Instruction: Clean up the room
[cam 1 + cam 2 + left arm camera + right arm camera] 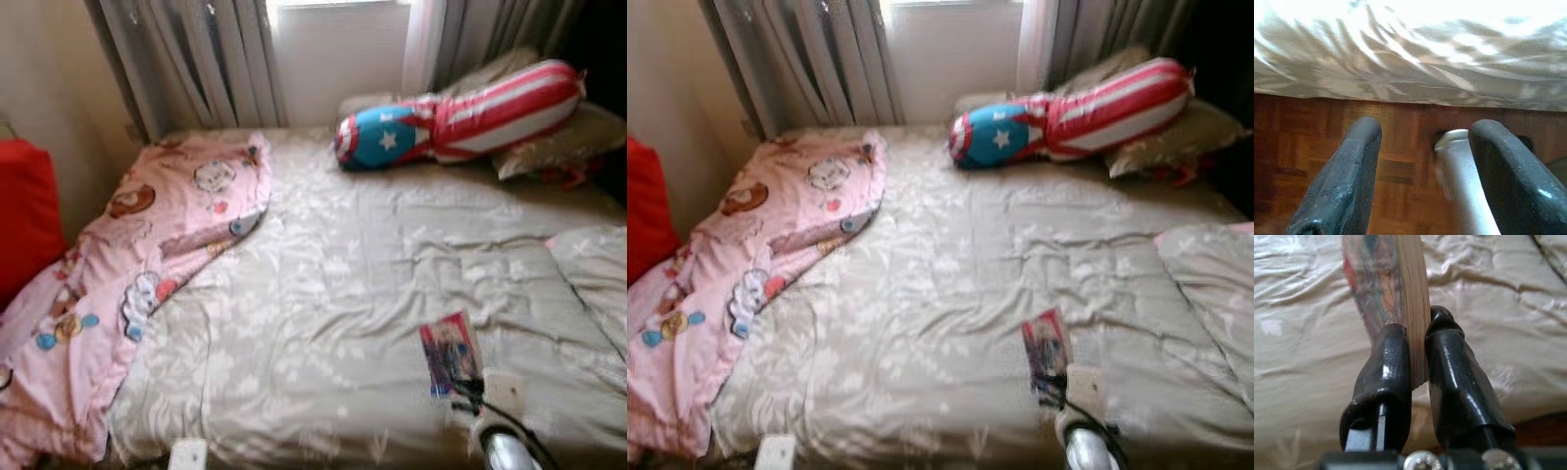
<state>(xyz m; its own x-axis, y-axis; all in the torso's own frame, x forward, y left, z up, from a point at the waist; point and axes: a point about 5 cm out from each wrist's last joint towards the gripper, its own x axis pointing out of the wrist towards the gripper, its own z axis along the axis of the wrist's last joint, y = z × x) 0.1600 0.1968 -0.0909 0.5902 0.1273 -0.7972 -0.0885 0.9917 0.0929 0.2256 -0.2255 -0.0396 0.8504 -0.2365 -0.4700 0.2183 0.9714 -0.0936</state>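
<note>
Though blurred, right tool (1418,357) clamps book (1400,289).

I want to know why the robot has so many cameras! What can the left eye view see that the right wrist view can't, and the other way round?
The left eye view takes in the whole bed: the pink cartoon blanket, the red, white and blue star pillow, the curtains and a red cushion. The right wrist view shows, up close, the right hand with its two black fingers pinching the book by its edge, pages visible. Both show the book, the right hand and the pale flowered bedspread.
</note>
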